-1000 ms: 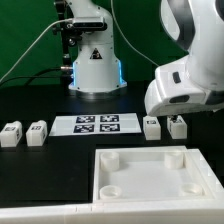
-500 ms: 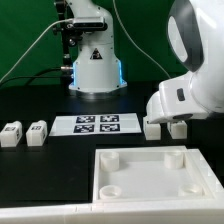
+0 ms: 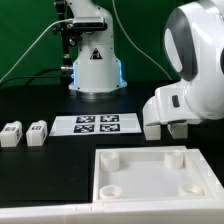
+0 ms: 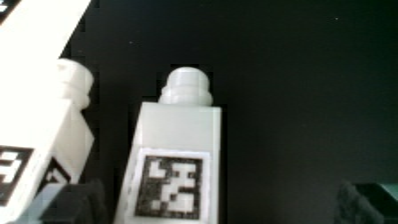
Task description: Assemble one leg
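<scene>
In the wrist view a leg (image 4: 178,150), a white block with a peg at one end and a black-and-white tag, lies on the black table between my open gripper's (image 4: 217,205) dark fingertips (image 4: 63,205), close to one of them and untouched. A second leg (image 4: 45,130) lies right beside it, outside the fingers. In the exterior view the arm's white hand (image 3: 185,100) hangs low over these two legs (image 3: 152,129) at the right and hides the fingers. Two more legs (image 3: 12,134) (image 3: 37,133) stand at the left.
The marker board (image 3: 95,123) lies in the middle of the table. The large white square plate with corner sockets (image 3: 150,172) fills the front. The robot base (image 3: 95,70) with cables stands at the back.
The arm has come down over the two right-hand legs, now partly covering them. The legs and the plate have not moved.
</scene>
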`<act>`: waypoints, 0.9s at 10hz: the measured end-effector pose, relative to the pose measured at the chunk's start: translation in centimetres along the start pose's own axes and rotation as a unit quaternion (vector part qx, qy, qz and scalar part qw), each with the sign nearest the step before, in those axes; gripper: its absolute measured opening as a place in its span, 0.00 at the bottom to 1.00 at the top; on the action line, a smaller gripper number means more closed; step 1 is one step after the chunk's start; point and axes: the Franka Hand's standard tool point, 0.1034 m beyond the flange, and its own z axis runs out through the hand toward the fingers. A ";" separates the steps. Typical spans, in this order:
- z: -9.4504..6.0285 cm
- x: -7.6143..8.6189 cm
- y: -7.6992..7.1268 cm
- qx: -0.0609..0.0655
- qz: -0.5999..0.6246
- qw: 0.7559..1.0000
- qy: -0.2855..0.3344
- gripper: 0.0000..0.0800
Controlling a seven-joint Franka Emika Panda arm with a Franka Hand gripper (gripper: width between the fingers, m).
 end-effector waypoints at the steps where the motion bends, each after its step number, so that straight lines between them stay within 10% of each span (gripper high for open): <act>1: 0.4 0.1 0.0 0.000 0.000 1.000 0.002 0.81; 6: 1.2 0.5 0.5 0.002 0.001 1.000 0.001 0.81; 8: 1.2 0.5 0.5 0.002 0.001 1.000 0.001 0.49; 9: 1.2 0.5 0.5 0.002 0.001 1.000 0.001 0.49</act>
